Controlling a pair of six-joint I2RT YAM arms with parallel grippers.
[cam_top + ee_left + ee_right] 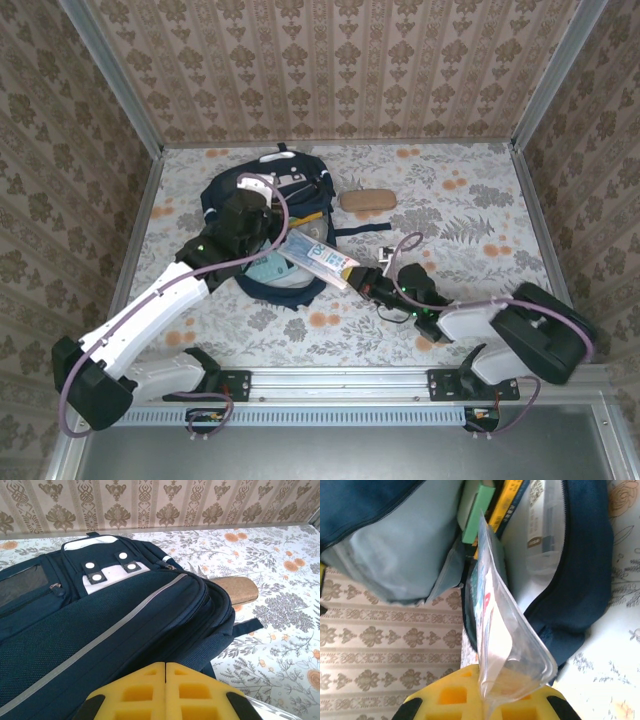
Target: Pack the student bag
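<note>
**Top view.** The student bag (218, 190) lies flat on the left-centre of the flower-patterned table (480, 190). Its mouth gapes toward the near side, and a tan oblong case (366, 201) sits just beside it on the right.

**Left wrist view.** The left gripper (165, 680) is raised over the middle of the bag with its yellow foam pads pressed together. Whether any fabric is pinched between them cannot be told. The shell is navy woven cloth with a fine mesh grain, crossed by a white reflective stripe (115, 630). At the far end is a grey-white patch (112, 572) with round studs.

**Right wrist view.** The right gripper (485, 692) is clamped on the corner of a clear plastic pouch (497, 625), whose far end reaches into the open mouth. Inside are a pale, smooth lining (395, 545), the edges of green and yellow flat items, and a second clear packet.

**Handling, as judged.**
- The bag is probably soft and floppy, and light while part-filled.
- It sags and folds where pushed, so its mouth will likely close unless held.
- The padded rim along the zip (585, 580) looks the firmest place to pinch, followed by a strap or the top loop.
- The broad panels offer little to grip.
- The pouch looks glossy, thin and slippery, so it is apt to buckle if pushed from its end
</note>
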